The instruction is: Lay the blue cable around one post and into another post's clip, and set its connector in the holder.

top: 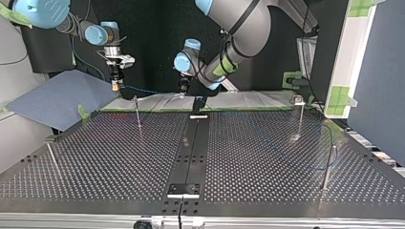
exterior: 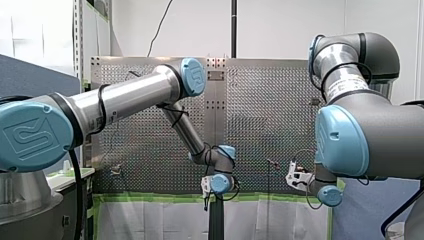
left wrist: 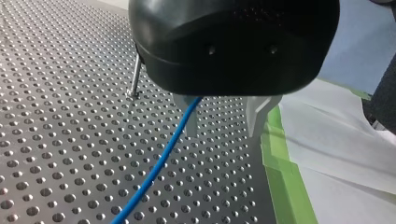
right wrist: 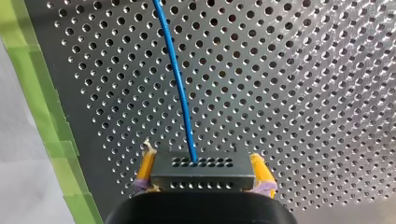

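In the right wrist view my right gripper [right wrist: 204, 173] has its yellow pads [right wrist: 146, 169] shut on a black connector block [right wrist: 198, 163]. The blue cable [right wrist: 176, 74] leaves the block and runs ahead over the perforated table. In the top view that gripper [top: 115, 85] hangs at the far left edge of the table, with the cable [top: 143, 90] leading off to the right. My left gripper [left wrist: 222, 134] stands open with pale fingers [left wrist: 258, 114] apart. The cable [left wrist: 159, 165] passes beside one finger, loose. A thin metal post [left wrist: 135, 79] stands just behind the gripper.
Thin posts stand on the table [top: 95, 157] in the top view: one near my right gripper [top: 138, 113], one with a clip on top [top: 299, 117], one at the right [top: 328, 167], one at the left [top: 51, 156]. Green tape [left wrist: 282, 177] marks the table's edge.
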